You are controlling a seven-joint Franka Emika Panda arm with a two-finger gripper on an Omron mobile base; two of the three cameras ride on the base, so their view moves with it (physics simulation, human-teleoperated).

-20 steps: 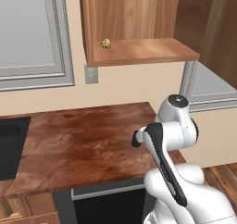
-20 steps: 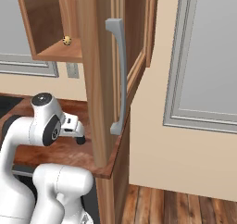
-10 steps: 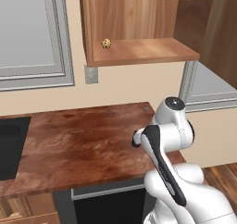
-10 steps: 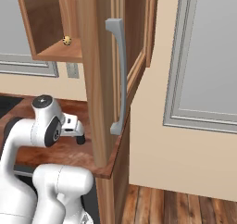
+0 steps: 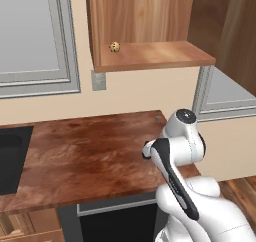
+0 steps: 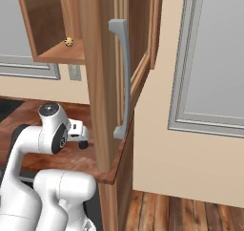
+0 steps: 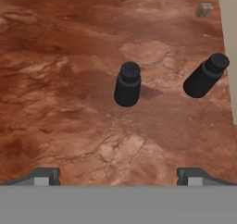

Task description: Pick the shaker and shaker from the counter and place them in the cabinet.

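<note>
In the hand view the gripper (image 7: 118, 177) hangs with jaws spread wide, holding nothing, above the reddish-brown counter (image 7: 55, 102). One black shaker (image 7: 127, 84) stands centrally; the second shaker (image 7: 205, 76) stands right of it, near the counter's edge, apart.

Two black shakers (image 7: 127, 84) (image 7: 205, 76) stand apart on the counter (image 7: 69, 102), with bare surface all around and a gap between them. On the cabinet shelf (image 5: 160, 56), a speckled ball (image 5: 114, 47) sits at the left; the remainder lies bare.
</note>
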